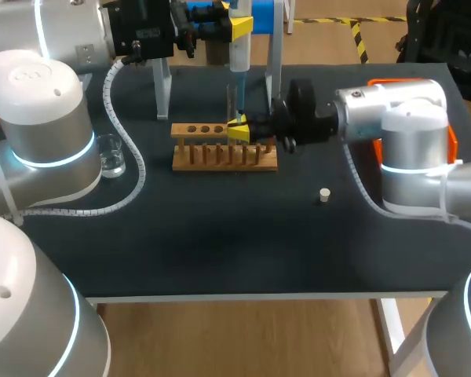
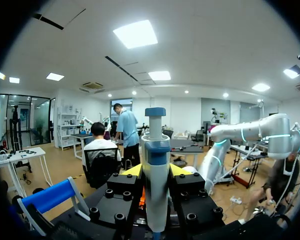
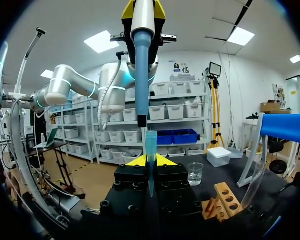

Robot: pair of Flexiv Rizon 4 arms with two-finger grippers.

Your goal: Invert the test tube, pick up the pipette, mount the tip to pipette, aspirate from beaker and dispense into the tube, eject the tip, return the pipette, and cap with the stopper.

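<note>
Left gripper: closed on the pipette, with 1 yellow-tipped finger on each side of its body. The pipette is held upright above the far part of the table, plunger end up and narrow end pointing down. Its body is pale grey with blue bands and a blue plunger cap.

Right gripper: clamped on the pipette tip, which stands upright between the 2 yellow tips, directly below the pipette. The pipette tip is clear with a bluish look, wide end up. The pipette's thin lower end meets the pipette tip's wide end; how far it enters cannot be told.

Rack: wooden, with a row of holes, toward the table's far edge near the middle, just beneath the right gripper and the pipette tip.

Beaker: clear glass, near the table's left edge, well apart from the rack.

Stopper: small and pale, lying on the table toward the right edge, on the near side of the right gripper and apart from the rack.
</note>
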